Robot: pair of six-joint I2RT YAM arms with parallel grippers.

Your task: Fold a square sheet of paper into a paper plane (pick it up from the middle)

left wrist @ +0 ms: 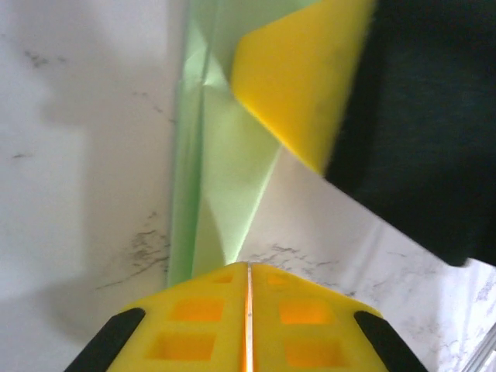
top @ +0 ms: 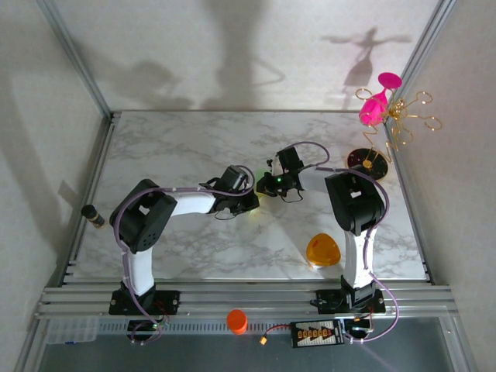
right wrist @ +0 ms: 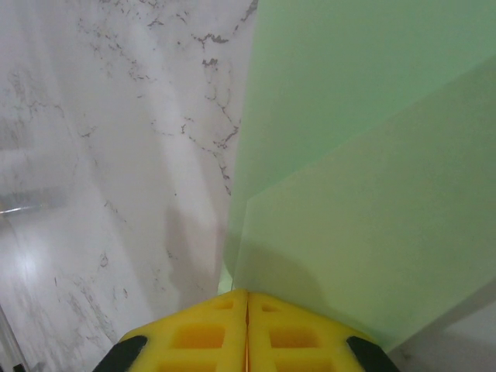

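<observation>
The sheet of paper [left wrist: 225,194] is pale green and folded into a narrow strip with lengthwise creases, lying on the marble table [top: 186,143]. In the right wrist view the paper [right wrist: 372,155] spreads as overlapping layers to the right of the tips. My left gripper [left wrist: 248,267] is nearly shut, its yellow tips resting at the paper's pointed end. My right gripper [right wrist: 248,293] is shut, its tips at the paper's near edge. I cannot tell whether either pinches the paper. From above, the left gripper [top: 249,203] and right gripper [top: 270,188] meet at mid-table and cover the paper.
An orange rounded-triangle object [top: 323,250] lies near the right arm's base. A pink glass on a gold wire stand [top: 380,105] and a dark round base [top: 366,160] stand at the back right. A dark cylinder [top: 93,215] sits at the left edge.
</observation>
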